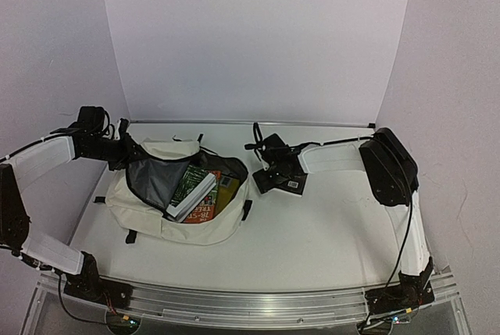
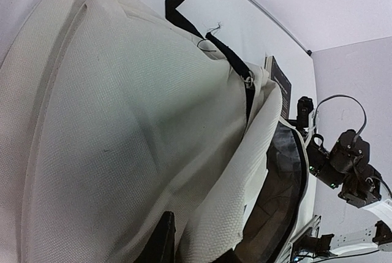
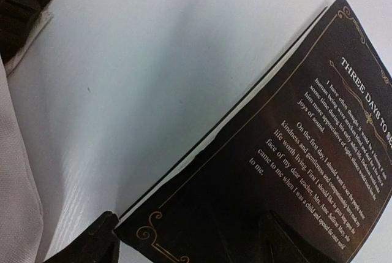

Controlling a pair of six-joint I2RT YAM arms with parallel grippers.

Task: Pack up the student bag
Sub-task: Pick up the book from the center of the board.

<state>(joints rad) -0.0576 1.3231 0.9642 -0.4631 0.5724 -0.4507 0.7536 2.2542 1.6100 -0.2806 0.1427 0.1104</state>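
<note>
The student bag, cream with a grey lining, lies open at the left of the table. A green book and an orange one stick out of its mouth. My left gripper is at the bag's far left rim. In the left wrist view a fold of the bag's cream fabric sits pinched between that gripper's dark fingers. To the right of the bag, a black book lies on the table. My right gripper stands wide open astride the near corner of the black book, its left finger touching that corner.
The bag's black strap trails toward the back wall. The cream side of the bag lies just left of the black book. White walls close in the table at the back and both sides. The right arm's dark elbow hangs at the far right.
</note>
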